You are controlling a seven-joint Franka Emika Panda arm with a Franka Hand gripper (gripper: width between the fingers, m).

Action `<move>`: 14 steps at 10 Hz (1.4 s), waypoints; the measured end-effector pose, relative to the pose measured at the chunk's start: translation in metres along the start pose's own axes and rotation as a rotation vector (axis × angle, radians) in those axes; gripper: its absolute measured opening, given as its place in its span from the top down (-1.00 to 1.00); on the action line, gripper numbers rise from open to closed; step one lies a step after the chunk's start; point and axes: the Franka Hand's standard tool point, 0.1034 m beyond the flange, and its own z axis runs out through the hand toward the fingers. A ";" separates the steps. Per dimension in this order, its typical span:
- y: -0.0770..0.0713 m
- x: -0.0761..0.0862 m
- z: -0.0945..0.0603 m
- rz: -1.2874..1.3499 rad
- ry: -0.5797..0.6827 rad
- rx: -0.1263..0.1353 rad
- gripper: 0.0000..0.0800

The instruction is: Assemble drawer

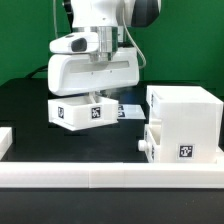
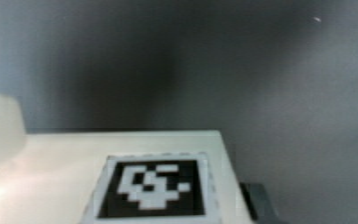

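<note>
Two trays matter here, and you have one of them: the loose tray (image 1: 72,113) hangs under the hand (image 1: 100,96), apparently clear of the black surface (image 1: 30,110), so I judge the hand to be clamped narrow on the tray's upper edge, though the fingers themselves are mostly hidden. The other tray (image 1: 178,150) looks seated low in the casing (image 1: 185,108), which stands well apart toward the exterior view's right, with a small knob (image 1: 143,147) poking out toward the carried tray. The wrist view is blurred and shows little beyond the tray's upright face and its tag (image 2: 155,186), so you cannot confirm from it how deep the grip sits. That is your main risk: a shallow pinch on a thin plastic wall may let the tray swing or slip during the carry across. Watch the knob too, since a low approach would strike it and shove the casing. Any tilt at the slot could jam the tray against the opening's edges. The marker board (image 1: 127,109) lies just behind, and the border rail (image 1: 90,180) runs along the front.
</note>
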 end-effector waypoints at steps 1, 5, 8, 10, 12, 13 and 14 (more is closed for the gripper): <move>0.000 0.000 0.000 -0.073 -0.001 0.000 0.89; 0.013 0.007 -0.003 -0.458 -0.021 0.007 0.89; 0.013 0.005 -0.001 -0.640 -0.030 0.008 0.89; 0.014 0.010 -0.002 -0.680 -0.035 0.011 0.89; 0.021 0.025 -0.006 -0.734 -0.045 0.006 0.89; 0.025 0.028 -0.008 -0.742 -0.054 0.012 0.89; 0.024 0.028 -0.007 -0.741 -0.054 0.012 0.89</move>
